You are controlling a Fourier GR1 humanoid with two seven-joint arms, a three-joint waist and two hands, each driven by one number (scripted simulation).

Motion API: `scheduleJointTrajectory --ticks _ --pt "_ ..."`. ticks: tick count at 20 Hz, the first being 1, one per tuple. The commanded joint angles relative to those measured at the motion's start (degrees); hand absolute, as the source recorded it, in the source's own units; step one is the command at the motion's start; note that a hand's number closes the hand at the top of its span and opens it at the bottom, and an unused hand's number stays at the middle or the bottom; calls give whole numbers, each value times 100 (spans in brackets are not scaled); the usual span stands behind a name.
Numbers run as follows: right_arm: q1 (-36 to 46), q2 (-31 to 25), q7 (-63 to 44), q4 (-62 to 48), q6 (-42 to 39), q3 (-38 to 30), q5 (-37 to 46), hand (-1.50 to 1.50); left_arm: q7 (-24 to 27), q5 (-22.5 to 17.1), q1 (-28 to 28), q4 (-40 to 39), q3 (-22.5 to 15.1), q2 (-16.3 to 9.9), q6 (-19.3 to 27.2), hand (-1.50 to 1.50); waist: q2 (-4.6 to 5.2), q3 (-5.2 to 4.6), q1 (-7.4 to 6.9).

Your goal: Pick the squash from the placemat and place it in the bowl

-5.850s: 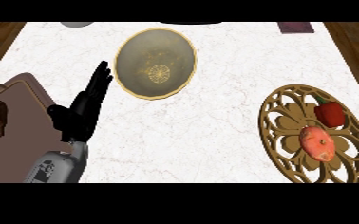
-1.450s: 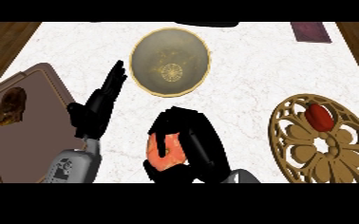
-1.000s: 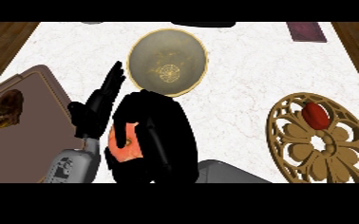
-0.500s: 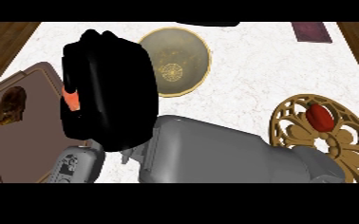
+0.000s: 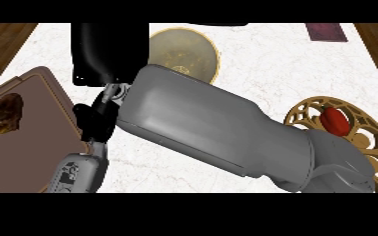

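Right hand (image 5: 109,50) raised over counter (image 5: 251,55) left of bowl (image 5: 190,54); squash hidden (presumably inside), grip impossible to tell. Best carried right until centred above bowl, then lowered before releasing.

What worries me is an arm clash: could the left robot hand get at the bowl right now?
Probably not. The right forearm lies across the counter between the left robot hand and the bowl, and it covers the bowl's lower left rim, so a straight reach looks blocked.
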State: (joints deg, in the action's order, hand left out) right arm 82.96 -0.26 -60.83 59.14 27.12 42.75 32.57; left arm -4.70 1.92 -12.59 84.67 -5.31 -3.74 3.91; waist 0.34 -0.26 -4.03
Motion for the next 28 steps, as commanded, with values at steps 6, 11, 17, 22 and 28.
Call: scheduleJointTrajectory --ticks 6,11,17,22,28 --pt "112 25 398 -1777 428 209 -407 150 178 125 95 -1 -98 177 140 0 47 10 56" --pt "-186 26 909 -2351 469 197 -398 150 -18 81 218 229 -59 91 77 0 20 18 140" --pt "-786 26 1904 -2778 641 -38 -869 150 5 278 466 448 -200 159 228 0 31 22 112" --pt "-1494 26 2636 -2566 507 -451 -1719 -150 -25 28 -9 73 115 -6 -7 0 58 25 136" --pt "-1581 26 4137 -2780 645 -1057 -2285 -150 -31 163 528 576 -160 116 74 0 40 28 75"
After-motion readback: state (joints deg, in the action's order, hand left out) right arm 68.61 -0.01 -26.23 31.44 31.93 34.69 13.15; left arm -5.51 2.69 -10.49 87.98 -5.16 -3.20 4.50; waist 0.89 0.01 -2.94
